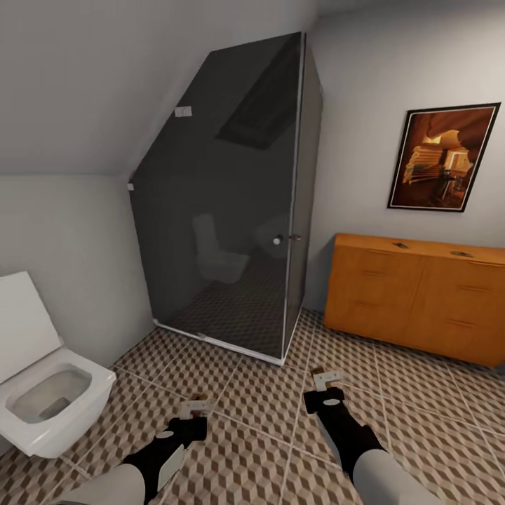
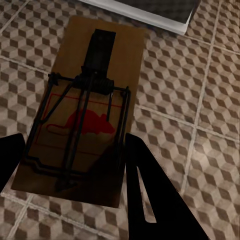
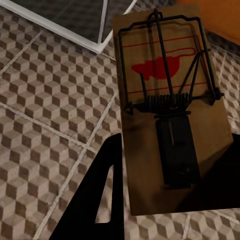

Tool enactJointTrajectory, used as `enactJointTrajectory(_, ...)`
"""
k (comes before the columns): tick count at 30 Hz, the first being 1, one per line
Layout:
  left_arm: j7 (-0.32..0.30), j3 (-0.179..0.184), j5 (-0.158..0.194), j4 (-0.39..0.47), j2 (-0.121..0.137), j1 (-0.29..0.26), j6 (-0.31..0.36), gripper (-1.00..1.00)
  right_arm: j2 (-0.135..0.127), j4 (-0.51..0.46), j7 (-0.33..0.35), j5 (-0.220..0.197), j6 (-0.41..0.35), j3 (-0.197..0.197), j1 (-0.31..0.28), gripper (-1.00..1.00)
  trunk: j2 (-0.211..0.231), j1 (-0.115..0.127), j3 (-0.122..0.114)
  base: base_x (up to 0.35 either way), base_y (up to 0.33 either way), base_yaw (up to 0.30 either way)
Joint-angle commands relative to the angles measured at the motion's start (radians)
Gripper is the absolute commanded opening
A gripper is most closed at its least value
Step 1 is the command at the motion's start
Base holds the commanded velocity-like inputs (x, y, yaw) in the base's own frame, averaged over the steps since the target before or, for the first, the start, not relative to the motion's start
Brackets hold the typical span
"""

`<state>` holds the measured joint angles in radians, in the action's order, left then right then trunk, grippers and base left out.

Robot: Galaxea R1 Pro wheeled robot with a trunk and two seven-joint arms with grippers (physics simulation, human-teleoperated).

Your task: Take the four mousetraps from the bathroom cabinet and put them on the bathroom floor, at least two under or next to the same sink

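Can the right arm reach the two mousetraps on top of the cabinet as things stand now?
Probably not. The right gripper is shut on a mousetrap, so it is occupied, and the cabinet stands well beyond it across open bathroom floor. Nothing blocks the way; the base would need to move closer.

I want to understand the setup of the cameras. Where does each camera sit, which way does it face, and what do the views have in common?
Head view: from the robot's head, forward and down at the shower cabin, cabinet and toilet; both arms show.
Left wrist view: along the left gripper at its mousetrap over the bathroom floor.
Right wrist view: along the right gripper at its mousetrap.
Shared: each view shows the cube-pattern floor; both traps appear in the head view.
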<state>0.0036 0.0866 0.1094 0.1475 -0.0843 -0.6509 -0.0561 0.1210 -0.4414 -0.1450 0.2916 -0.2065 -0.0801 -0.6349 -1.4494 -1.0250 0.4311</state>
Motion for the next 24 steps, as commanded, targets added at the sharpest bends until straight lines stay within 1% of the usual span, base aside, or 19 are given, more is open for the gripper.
enactJointTrajectory(1, 0.0, 0.008, 0.009, 0.0, 0.0, -0.001, -0.004, -1.0, 0.001, 0.001, 0.002, 0.009, -0.005, -0.006, 0.0, -1.0, -0.001, 0.0, 0.001, -0.01, 0.0, 0.204)
enactJointTrajectory(4, 0.002, 0.008, 0.01, 0.004, 0.0, -0.001, -0.003, -1.0, 0.0, 0.007, 0.002, 0.009, -0.004, -0.006, 0.0, -1.0, -0.001, 0.0, 0.0, -0.104, 0.0, 0.117)
enactJointTrajectory(7, 0.003, 0.007, 0.012, 0.006, 0.0, -0.001, -0.002, -1.0, 0.001, 0.011, 0.002, 0.009, -0.004, -0.006, 0.0, -1.0, -0.001, 0.0, 0.0, -0.237, 0.0, 0.048)
enactJointTrajectory(14, 0.004, 0.007, 0.035, 0.006, -0.001, -0.001, -0.002, -1.0, 0.002, 0.013, 0.002, 0.009, -0.004, -0.006, 0.0, -1.0, -0.001, 0.0, 0.0, -0.321, 0.0, 0.01)
enactJointTrajectory(24, 0.005, 0.007, 0.041, 0.007, 0.0, -0.001, -0.002, -1.0, 0.002, 0.013, 0.001, 0.009, -0.004, -0.007, 0.0, -1.0, -0.001, 0.0, 0.0, -0.342, 0.0, 0.009)
